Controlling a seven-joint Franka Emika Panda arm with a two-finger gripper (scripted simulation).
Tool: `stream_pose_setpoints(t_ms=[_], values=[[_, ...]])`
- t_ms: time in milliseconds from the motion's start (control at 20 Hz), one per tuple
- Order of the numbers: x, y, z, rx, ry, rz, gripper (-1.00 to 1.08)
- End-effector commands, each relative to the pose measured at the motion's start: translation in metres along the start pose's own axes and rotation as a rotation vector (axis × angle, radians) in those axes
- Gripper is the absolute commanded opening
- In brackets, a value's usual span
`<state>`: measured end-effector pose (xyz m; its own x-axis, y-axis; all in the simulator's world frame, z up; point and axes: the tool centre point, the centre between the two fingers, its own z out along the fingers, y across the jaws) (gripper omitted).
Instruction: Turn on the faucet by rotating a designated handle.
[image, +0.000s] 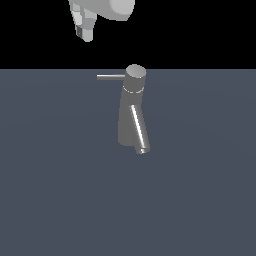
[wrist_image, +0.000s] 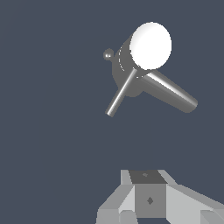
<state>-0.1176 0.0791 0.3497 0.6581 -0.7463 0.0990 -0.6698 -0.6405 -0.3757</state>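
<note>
The faucet is a grey tapered column standing upright mid-scene, with a cylindrical cap and a slanted spout tube. The handle is a thin rod sticking out from the cap toward the exterior view's left. My gripper hangs high above and to the left of the handle's tip, well clear of it. In the wrist view I look down on the faucet, the handle and the spout, with my gripper far from them. Its fingers sit together and hold nothing.
A flat dark blue-grey floor spreads around the faucet. The white arm link sits at the top of the exterior view, against a black background.
</note>
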Motion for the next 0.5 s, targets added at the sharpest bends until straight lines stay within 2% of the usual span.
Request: stream_pose_setpoints(t_ms=[0,450], values=[[0.006,-0.006,0.011,0.02,0.018,0.057,-1.0],[0.034,-0.029,0.051,0.092,0.081,0.262,-1.0]])
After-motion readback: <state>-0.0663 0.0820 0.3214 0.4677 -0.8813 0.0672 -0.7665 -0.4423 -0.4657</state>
